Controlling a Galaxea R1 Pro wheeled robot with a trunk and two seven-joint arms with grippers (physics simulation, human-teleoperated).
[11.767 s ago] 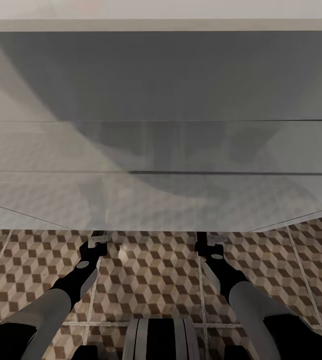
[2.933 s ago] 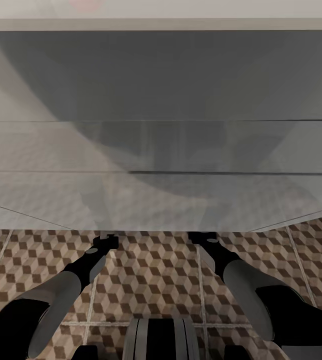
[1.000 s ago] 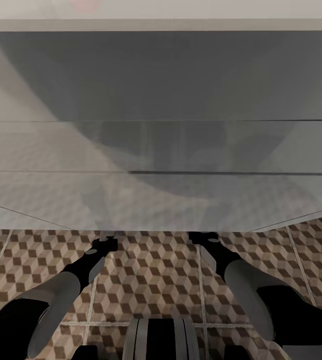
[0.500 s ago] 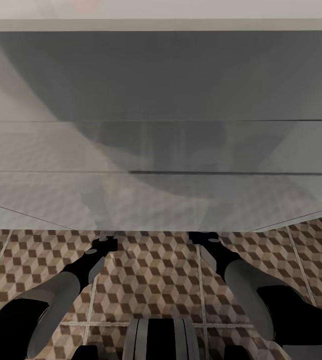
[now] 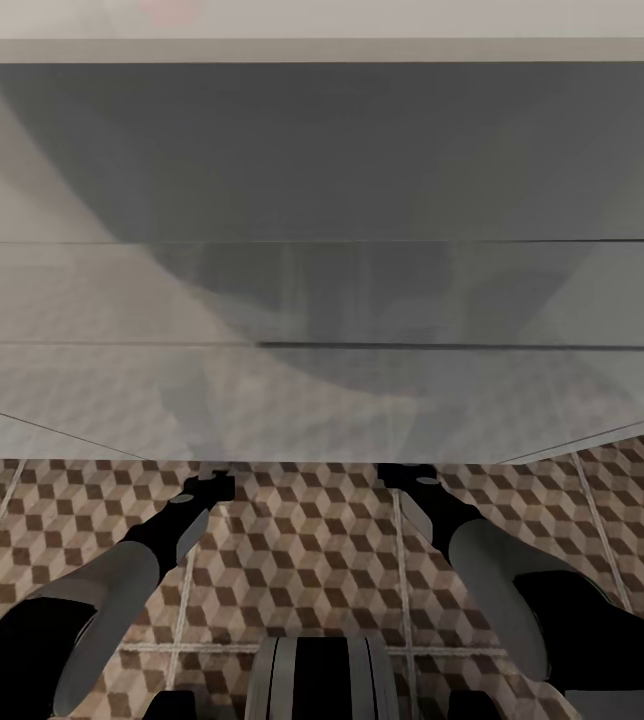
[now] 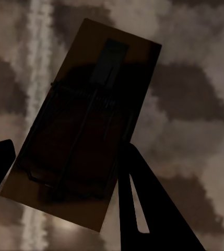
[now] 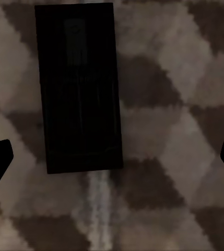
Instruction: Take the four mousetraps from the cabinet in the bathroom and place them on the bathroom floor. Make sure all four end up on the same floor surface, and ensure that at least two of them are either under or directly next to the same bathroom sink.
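You are in the placing step; both arms reach forward under the long white sink (image 5: 322, 300), whose pale front spans the head view, with the cube-patterned bathroom floor (image 5: 302, 560) below. In the left wrist view a mousetrap (image 6: 83, 123) lies tipped with its near end off the tiles, tan-brown with a dark wire frame and plate, tilted against the grout line; the left gripper (image 6: 65, 178) has its jaws spread, one dark finger (image 6: 143, 209) touching or overlapping the slab's edge, so I cannot tell whether it is fully free. In the right wrist view a second mousetrap (image 7: 79, 86) lies square and deeply shadowed on the floor; the right gripper (image 7: 112, 157) stands wide open, jaws well apart from it. Next you should probably draw both arms straight back without nudging either slab, then return to the cabinet.
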